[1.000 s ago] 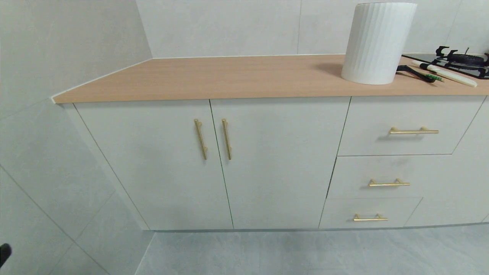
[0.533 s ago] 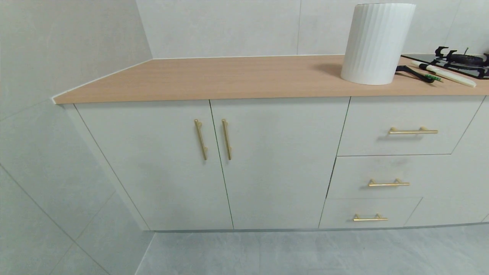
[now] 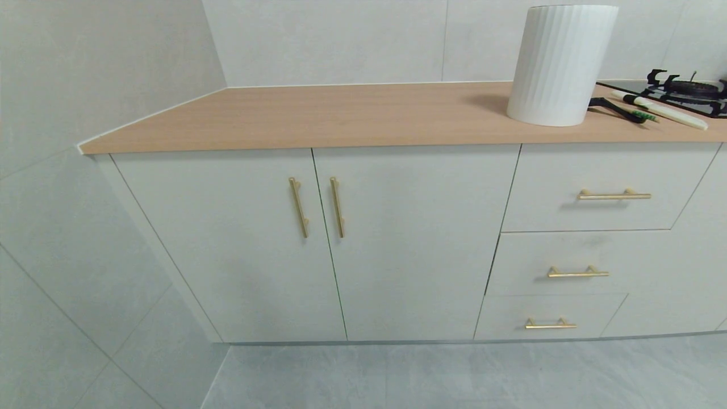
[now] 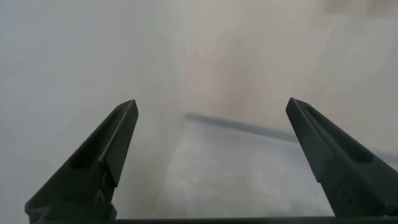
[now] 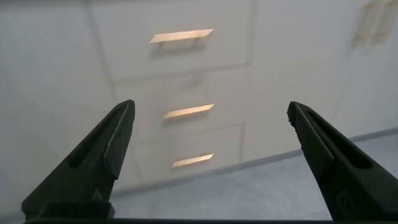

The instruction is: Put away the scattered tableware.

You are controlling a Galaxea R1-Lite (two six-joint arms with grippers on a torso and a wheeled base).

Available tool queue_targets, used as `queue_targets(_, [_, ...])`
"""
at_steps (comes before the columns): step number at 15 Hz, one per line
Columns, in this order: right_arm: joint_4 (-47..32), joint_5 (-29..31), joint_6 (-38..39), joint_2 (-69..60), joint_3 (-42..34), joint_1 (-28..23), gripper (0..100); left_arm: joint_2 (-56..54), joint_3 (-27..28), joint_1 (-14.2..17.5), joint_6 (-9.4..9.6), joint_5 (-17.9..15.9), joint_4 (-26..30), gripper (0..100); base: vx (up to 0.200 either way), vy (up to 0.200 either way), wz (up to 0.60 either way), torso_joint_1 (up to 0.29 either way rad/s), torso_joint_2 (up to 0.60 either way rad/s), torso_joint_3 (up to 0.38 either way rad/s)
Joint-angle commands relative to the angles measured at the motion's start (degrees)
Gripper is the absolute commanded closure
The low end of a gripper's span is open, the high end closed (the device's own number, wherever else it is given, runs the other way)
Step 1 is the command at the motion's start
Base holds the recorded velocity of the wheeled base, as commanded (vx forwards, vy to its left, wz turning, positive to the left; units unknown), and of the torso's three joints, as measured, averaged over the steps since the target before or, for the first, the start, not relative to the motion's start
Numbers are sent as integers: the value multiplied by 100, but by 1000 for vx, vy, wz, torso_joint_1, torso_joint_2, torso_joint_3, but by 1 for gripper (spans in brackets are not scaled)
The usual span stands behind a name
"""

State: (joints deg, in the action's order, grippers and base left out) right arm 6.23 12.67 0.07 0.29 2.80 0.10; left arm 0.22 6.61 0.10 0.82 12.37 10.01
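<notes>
Head view is showing the utensils (image 3: 650,111) lying on the countertop (image 3: 341,113) at two o'clock, just beside the white ribbed container (image 3: 559,65). Left gripper (image 4: 210,102) and right gripper (image 5: 210,104) are both gaping empty, the right facing the drawers (image 5: 183,37). Reaching up from here is risking clipping the counter edge or toppling the container.

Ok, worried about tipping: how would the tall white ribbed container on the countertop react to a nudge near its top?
The white ribbed container is tall for its base, so a high nudge would probably tip it rather than slide it. Its walls look rigid; its weight cannot be judged. Falling rightward, it might hit the black-handled utensil beside it.
</notes>
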Motion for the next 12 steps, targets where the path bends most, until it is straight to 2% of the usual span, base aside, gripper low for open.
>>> queue_targets(1, [-96, -212, 54, -29, -280, -10, 0, -22, -116, 8, 147, -306, -60, 0, 0, 0, 0, 0, 0, 0])
queue_targets(3, [-500, -616, 274, -29, -272, -10, 0, -22, -195, 8, 138, -605, -210, 0, 0, 0, 0, 0, 0, 0])
queue_targets(4, [-509, -695, 274, -29, -272, -10, 0, -22, -362, 8, 103, -613, -553, 0, 0, 0, 0, 0, 0, 0])
queue_targets(5, [-553, -722, 265, -29, -272, -10, 0, -22, -661, 8, -20, -640, -1150, 0, 0, 0, 0, 0, 0, 0])
queue_targets(6, [-605, -757, 248, -29, -272, -10, 0, -22, -661, 8, -178, -719, -1098, 0, 0, 0, 0, 0, 0, 0])
queue_targets(7, [-623, -818, 160, -29, -272, -10, 0, -22, -661, 8, -214, -736, -1027, 0, 0, 0, 0, 0, 0, 0])
queue_targets(10, [-623, -1021, -95, 15, -272, -1, 0, -22, -661, 8, -90, -956, -1036, 0, 0, 0, 0, 0, 0, 0])
queue_targets(12, [-614, -1047, -69, -20, -272, -10, 0, -22, -661, 8, -108, -956, -1036, 0, 0, 0, 0, 0, 0, 0])
